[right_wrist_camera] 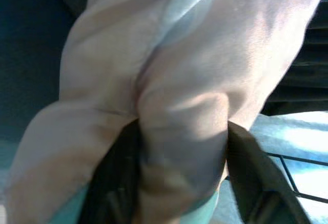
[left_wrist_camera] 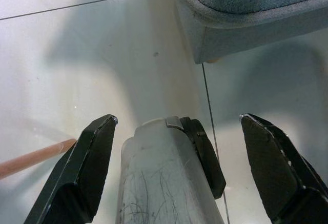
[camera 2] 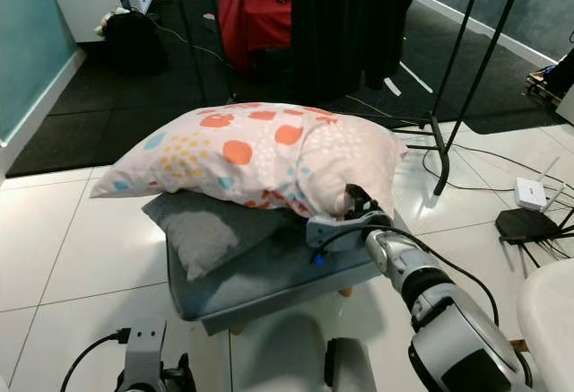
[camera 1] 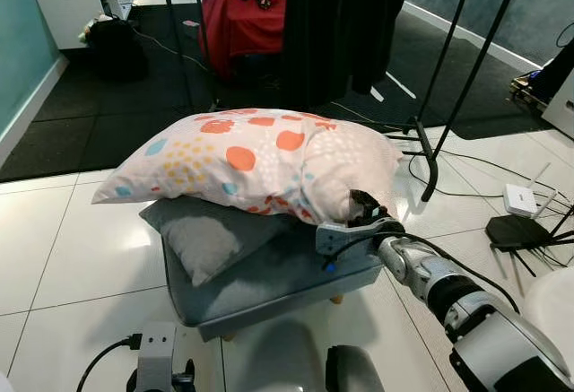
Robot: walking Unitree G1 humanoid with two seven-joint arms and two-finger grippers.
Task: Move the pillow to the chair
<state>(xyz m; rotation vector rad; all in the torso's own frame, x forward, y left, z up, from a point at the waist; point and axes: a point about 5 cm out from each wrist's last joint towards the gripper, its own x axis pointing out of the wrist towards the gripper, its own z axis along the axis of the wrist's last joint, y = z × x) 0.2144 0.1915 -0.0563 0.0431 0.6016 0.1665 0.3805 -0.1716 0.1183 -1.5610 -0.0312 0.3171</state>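
Where creased, soft pillow [camera 1: 260, 163] between right tool [camera 1: 360, 207] fingers

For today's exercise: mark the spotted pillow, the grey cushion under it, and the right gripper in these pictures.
spotted pillow [camera 1: 242, 154], left eye view, middle of its top face.
grey cushion [camera 1: 206, 235], left eye view, its exposed front corner.
right gripper [right_wrist_camera: 177, 167], right wrist view, between fingertips pinching pillow fabric.

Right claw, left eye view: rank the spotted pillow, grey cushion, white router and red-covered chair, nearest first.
From the right claw:
1. Spotted pillow, pinched in it.
2. Grey cushion, under the pillow's left.
3. White router, floor, right.
4. Red-covered chair, far back.
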